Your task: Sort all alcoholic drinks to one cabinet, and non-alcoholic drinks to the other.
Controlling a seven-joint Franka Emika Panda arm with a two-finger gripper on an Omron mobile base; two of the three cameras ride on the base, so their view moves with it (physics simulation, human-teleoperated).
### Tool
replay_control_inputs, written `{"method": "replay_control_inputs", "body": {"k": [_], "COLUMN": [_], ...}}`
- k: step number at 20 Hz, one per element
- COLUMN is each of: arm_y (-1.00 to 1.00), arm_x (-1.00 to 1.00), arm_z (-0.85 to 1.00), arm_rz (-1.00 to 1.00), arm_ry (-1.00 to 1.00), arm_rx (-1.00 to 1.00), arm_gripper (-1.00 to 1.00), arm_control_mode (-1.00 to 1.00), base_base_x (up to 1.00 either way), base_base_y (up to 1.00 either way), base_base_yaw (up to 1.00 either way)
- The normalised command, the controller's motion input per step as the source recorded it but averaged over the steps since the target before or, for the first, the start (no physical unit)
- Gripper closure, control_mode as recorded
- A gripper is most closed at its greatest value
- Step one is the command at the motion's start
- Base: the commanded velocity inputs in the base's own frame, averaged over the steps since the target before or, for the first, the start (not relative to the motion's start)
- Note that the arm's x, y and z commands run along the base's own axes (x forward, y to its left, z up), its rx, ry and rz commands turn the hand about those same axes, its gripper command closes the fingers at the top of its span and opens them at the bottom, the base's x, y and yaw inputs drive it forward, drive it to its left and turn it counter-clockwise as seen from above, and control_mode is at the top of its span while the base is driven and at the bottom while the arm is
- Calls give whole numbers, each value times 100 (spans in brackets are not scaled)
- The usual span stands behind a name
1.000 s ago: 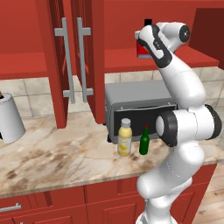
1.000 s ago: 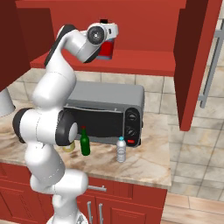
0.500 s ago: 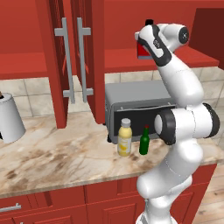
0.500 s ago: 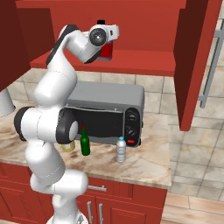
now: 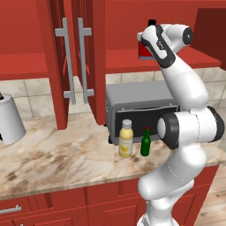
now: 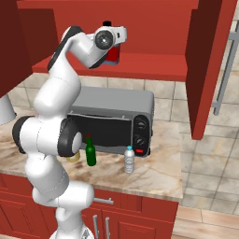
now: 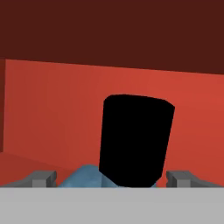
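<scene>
Your pincer (image 7: 112, 178) stands wide open, fingers apart on either side of the red-and-blue bottle (image 6: 112, 55), whose black cap (image 7: 135, 138) rises between them, on the cabinet shelf (image 6: 154, 65).

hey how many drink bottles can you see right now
4. The juice bottle and green bottle stand side by side on the counter before the toaster oven; the water bottle stands by its knobs; the red-and-blue bottle is on the cabinet shelf. Others may be hidden.
</scene>
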Motion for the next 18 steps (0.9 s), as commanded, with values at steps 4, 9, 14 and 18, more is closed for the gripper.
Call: {"method": "replay_control_inputs", "body": {"k": [4, 9, 14, 18], "arm_y": [0, 0, 0, 0], "arm_x": [-18, -19, -20, -27], "arm_z": [0, 0, 0, 0], "arm_rz": [0, 0, 0, 0], "arm_ry": [0, 0, 1, 0], "arm_rx": [0, 0, 0, 0], "arm_gripper": [-100, -100, -100, -100], "arm_control_mode": [-100, -100, -100, -100], "base_base_x": [0, 0, 0, 0], "base_base_y": [0, 0, 0, 0], "base_base_yaw": [0, 0, 0, 0]}}
